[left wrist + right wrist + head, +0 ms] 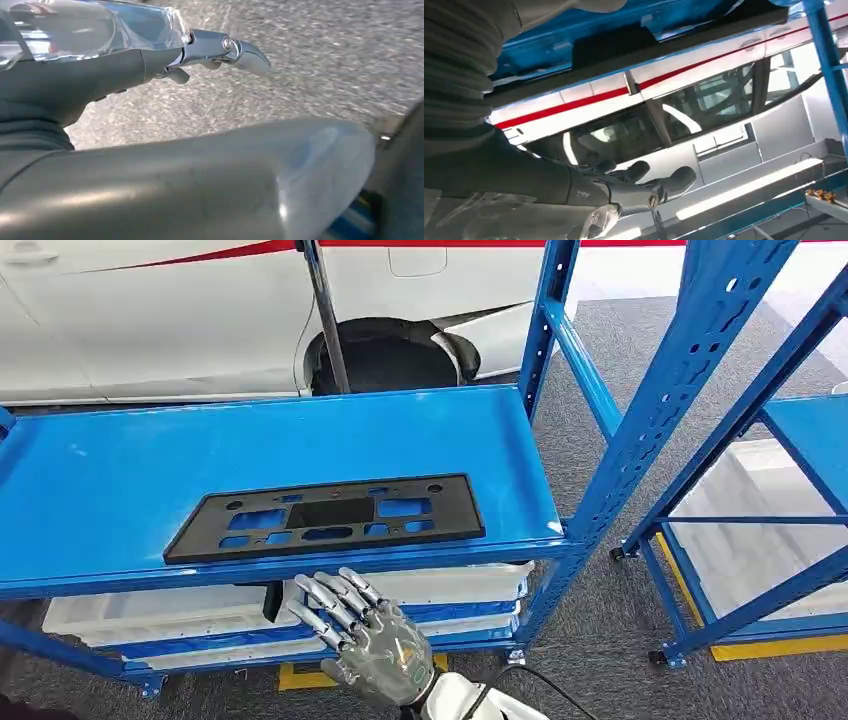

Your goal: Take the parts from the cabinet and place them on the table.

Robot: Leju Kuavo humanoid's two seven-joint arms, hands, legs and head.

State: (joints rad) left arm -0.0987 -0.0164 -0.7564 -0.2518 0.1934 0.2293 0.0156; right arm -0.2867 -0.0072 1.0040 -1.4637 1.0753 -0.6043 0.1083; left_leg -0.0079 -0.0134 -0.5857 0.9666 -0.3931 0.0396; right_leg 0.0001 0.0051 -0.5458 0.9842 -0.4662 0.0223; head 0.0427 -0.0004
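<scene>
The flat black plastic panel with rectangular cut-outs (325, 517) lies on the upper shelf of the blue metal rack (100, 480), its long edge close to the shelf's front lip. The right hand (365, 635) hovers just below and in front of that lip, its fingers (335, 600) spread apart and grasping nothing. The left hand (150, 55) hangs over grey carpeted floor (325, 60); in its wrist view the fingers look extended with nothing between them, though most of the hand is hidden, so that reading is tentative.

The step in hand appears to be the reach for the panel. To do it well, the right hand should rise above the lip rather than push into it from below, then close on the near long edge. The panel is wide and thin, so a grip near its middle should keep it from tipping; gripping at one end would likely let it swing. White plastic trays (150, 612) sit on the lower shelf.
</scene>
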